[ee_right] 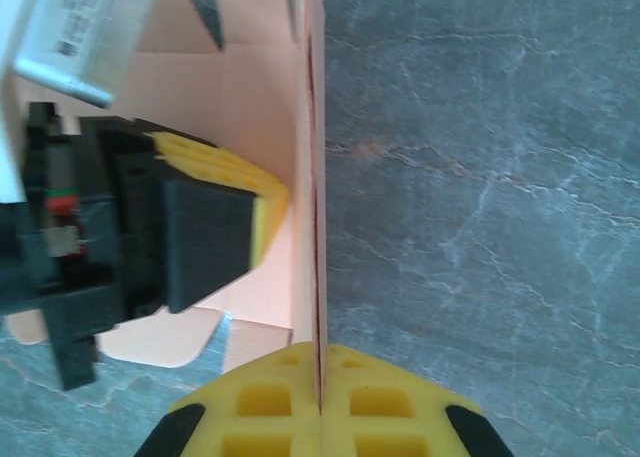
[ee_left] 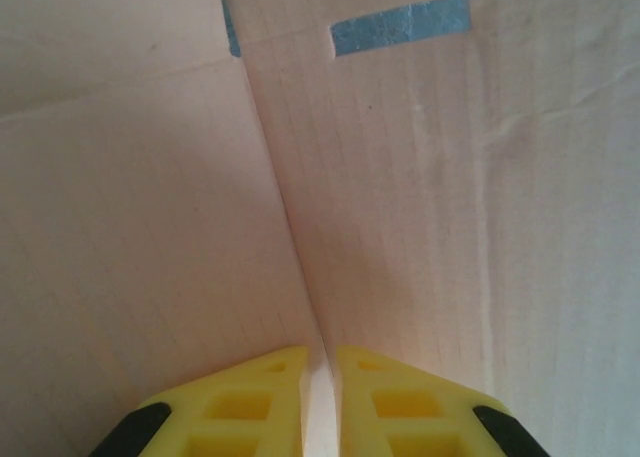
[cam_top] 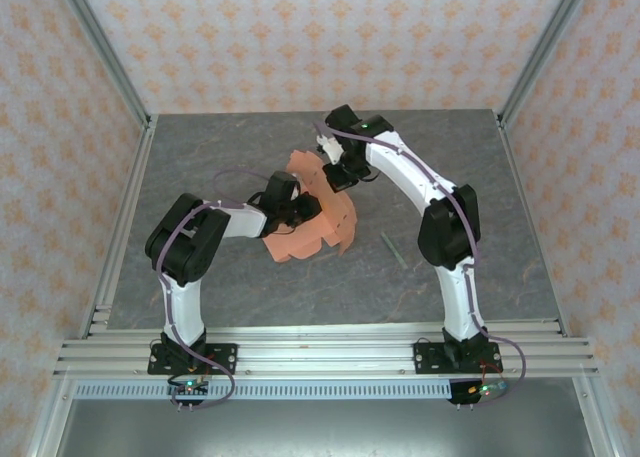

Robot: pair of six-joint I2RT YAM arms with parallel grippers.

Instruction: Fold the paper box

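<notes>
The paper box [cam_top: 305,232] is not yet a box. It is an orange die-cut sheet near the middle of the table [cam_top: 450,177], partly raised, with one panel standing up and the scalloped flaps lying toward the near side. A sharp crease runs down the card in the left wrist view.

The left gripper [ee_left: 320,397] has its jaws almost together, with that crease running into the thin gap between them, so it looks to be pressing into the fold. The right gripper [ee_right: 320,392] has its jaws pressed together on the upright panel, which shows edge-on between them.

Both arms work on the same thin sheet close together, so the main risk is that they pull against each other. If one moves without the other, the card may tear at a crease or slot, or buckle in a place where no fold belongs.

Pressing into a fold of card is not a firm hold. The fold may slip out of the left jaws, and the panel would then spring back flat.

The free flaps hang loose and could catch on the table or get trapped under the sheet as the panel turns.

A thin pale green stick [cam_top: 392,249] lies on the table to the right, near the sheet but apart from it. A sweeping flap or the right arm could knock it.
</notes>
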